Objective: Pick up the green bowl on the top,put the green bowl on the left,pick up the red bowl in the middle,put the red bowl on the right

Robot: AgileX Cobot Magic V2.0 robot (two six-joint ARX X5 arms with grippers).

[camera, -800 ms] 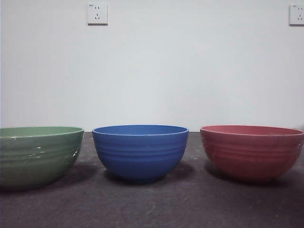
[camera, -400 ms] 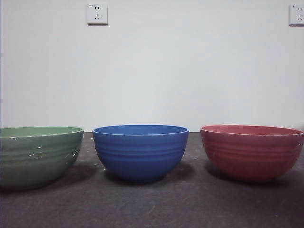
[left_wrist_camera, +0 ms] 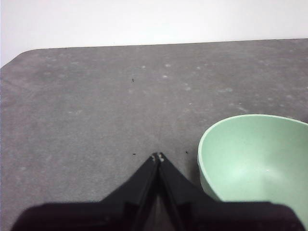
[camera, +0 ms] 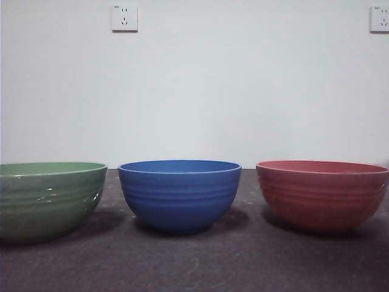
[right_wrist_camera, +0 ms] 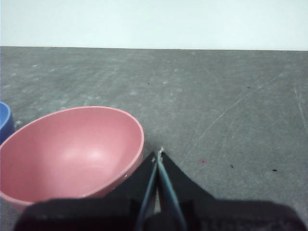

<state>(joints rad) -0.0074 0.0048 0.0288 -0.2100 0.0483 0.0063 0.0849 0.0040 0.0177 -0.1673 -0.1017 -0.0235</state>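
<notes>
The green bowl (camera: 48, 199) stands upright on the table at the left of the front view. It also shows in the left wrist view (left_wrist_camera: 255, 159), empty. The red bowl (camera: 322, 193) stands upright at the right, and shows empty in the right wrist view (right_wrist_camera: 72, 154). My left gripper (left_wrist_camera: 158, 157) is shut and empty, above the table beside the green bowl, apart from it. My right gripper (right_wrist_camera: 159, 154) is shut and empty, close beside the red bowl's rim. Neither gripper shows in the front view.
A blue bowl (camera: 180, 193) stands upright in the middle between the green and red bowls; its edge shows in the right wrist view (right_wrist_camera: 5, 120). The dark grey table (camera: 243, 261) runs to a white wall with two sockets (camera: 124, 18).
</notes>
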